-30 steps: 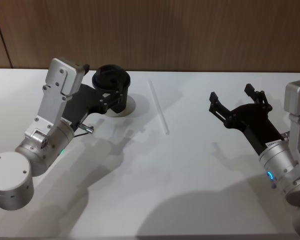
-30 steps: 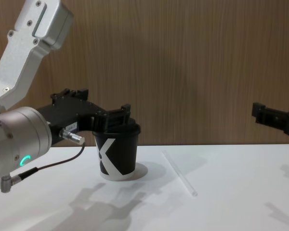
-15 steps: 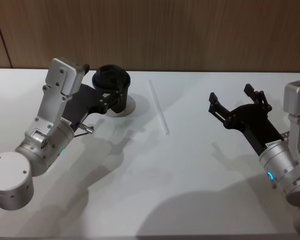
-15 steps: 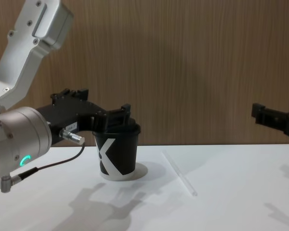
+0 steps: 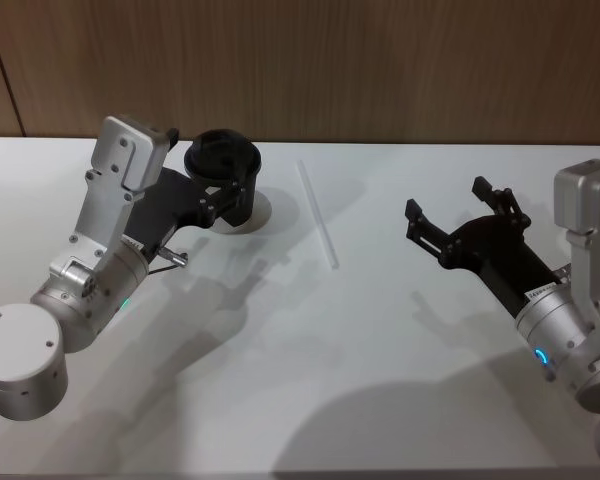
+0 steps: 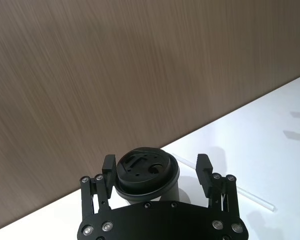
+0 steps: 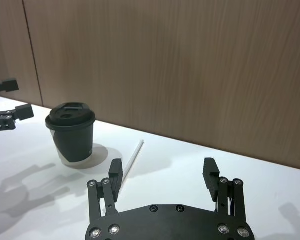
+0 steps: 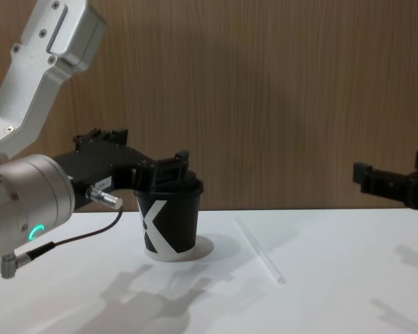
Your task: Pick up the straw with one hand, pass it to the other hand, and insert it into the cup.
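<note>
The straw (image 5: 317, 215) lies flat on the white table (image 5: 360, 340), right of the cup (image 5: 223, 160), and also appears in the chest view (image 8: 259, 250). The black lidded cup (image 8: 168, 223) stands upright at the back left. My left gripper (image 5: 228, 195), on the green-lit arm, is open with a finger on either side of the cup's lid (image 6: 145, 172). My right gripper (image 5: 445, 198), on the blue-lit arm, hovers open and empty above the table, to the right of the straw (image 7: 132, 159). Its fingertips point at the straw and the cup (image 7: 71, 132).
A wood-panelled wall (image 5: 380, 70) runs along the table's far edge. A black cable with a metal plug (image 8: 104, 197) hangs from the left arm near the cup. Bare table lies between the straw and the right gripper and across the front.
My right gripper has moved left, closer to the straw, still open. The left gripper, cup and straw have not moved.
</note>
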Robot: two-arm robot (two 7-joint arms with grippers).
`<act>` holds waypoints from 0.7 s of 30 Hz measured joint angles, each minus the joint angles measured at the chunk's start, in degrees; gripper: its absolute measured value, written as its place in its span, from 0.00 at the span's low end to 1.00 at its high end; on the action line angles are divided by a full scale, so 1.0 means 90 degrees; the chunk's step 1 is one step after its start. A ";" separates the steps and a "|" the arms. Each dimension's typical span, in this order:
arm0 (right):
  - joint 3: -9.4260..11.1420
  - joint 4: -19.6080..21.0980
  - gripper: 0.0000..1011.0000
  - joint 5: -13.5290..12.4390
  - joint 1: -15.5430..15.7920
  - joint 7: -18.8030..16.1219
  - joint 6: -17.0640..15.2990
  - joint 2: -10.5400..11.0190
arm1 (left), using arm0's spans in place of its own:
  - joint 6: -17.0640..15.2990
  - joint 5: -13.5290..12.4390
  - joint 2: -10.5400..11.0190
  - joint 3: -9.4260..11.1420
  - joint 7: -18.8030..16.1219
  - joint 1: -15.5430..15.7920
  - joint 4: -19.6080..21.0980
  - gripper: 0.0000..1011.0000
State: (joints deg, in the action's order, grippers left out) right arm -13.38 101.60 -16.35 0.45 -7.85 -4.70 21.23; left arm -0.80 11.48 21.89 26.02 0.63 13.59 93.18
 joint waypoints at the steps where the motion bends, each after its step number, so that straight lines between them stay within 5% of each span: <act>1: -0.0002 0.0004 1.00 -0.0006 -0.0005 -0.0018 -0.0025 0.0011 | 0.0000 0.0000 0.0000 0.0000 0.0000 0.0000 0.0000 0.99; 21: -0.0015 -0.0031 1.00 -0.0274 -0.0275 -0.0344 -0.0859 -0.0094 | 0.0000 0.0000 0.0000 0.0000 0.0000 0.0000 0.0000 0.99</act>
State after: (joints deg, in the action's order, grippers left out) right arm -13.51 101.32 -18.82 -2.02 -10.95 -12.44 20.39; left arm -0.80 11.48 21.89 26.03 0.63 13.59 93.18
